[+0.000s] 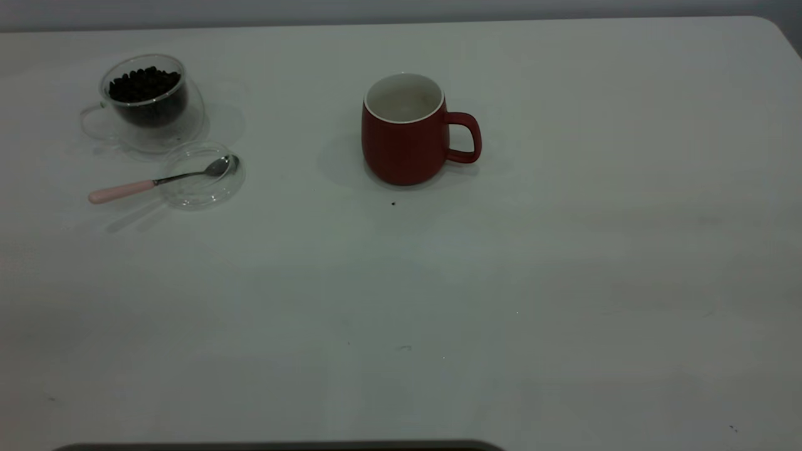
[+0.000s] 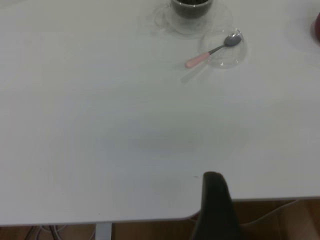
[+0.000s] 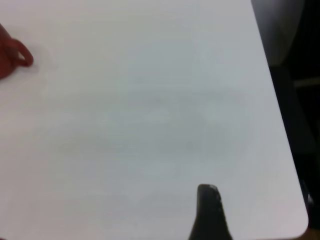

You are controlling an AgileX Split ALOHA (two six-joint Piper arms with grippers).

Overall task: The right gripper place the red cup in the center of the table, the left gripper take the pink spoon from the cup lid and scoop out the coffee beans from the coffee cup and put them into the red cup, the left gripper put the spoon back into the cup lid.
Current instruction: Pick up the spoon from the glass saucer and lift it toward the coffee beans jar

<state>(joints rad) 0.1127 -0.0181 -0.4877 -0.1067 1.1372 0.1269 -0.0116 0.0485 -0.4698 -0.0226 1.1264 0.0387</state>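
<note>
The red cup [image 1: 404, 147] stands upright near the middle of the table [image 1: 501, 282], handle to the right. At the far left stands the clear coffee cup [image 1: 150, 116], holding dark coffee beans [image 1: 144, 83]. In front of it lies the cup lid [image 1: 200, 195]. The pink spoon [image 1: 122, 190] rests with its bowl in the lid and its handle sticking out over the table. The left gripper [image 2: 214, 200] hangs by the table's near edge, far from the spoon [image 2: 197, 60] and lid [image 2: 227, 60]. The right gripper [image 3: 209, 210] is over the table's near right corner, well away from the red cup [image 3: 10, 57].
A few tiny dark specks lie on the tabletop, one just in front of the red cup [image 1: 393, 203]. The table's rounded corner and edge [image 3: 300, 215] are close to the right gripper. A dark strip [image 1: 282, 446] runs along the near edge in the exterior view.
</note>
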